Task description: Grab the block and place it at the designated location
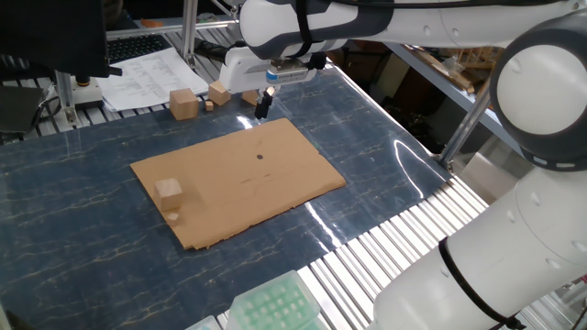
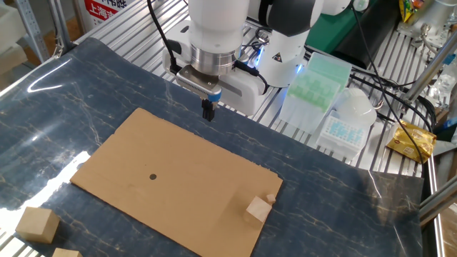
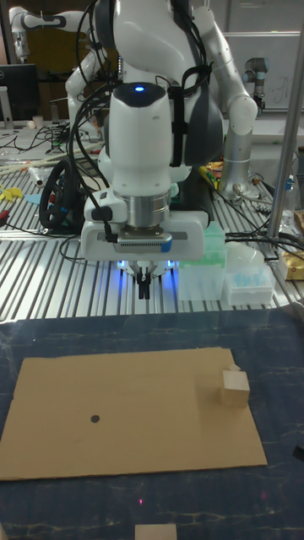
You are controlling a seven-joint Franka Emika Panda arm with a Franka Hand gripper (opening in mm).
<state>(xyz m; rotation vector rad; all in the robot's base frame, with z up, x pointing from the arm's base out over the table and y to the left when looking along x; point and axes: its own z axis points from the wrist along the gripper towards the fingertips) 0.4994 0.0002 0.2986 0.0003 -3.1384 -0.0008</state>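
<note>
- Hovering above the upper edge of the cardboard sheet in the other fixed view, the gripper points straight down, fingers pressed together with nothing between them.
- The block, a pale tan cube, sits on the sheet near its lower right corner in that view, well apart from the gripper; a tiny tan crumb lies just beside it.
- The black dot is in the left half of the sheet, bare, well apart from the block.
- One fixed view: gripper at top centre, just off the sheet's far corner; block at the sheet's left end; dot right of centre.
- Tall fixed view: gripper in mid-frame above the sheet; block at right, dot at left.
- A darker brown cube and an orange-tan cube stand off the sheet on the blue table, upper left of the one fixed view.
</note>
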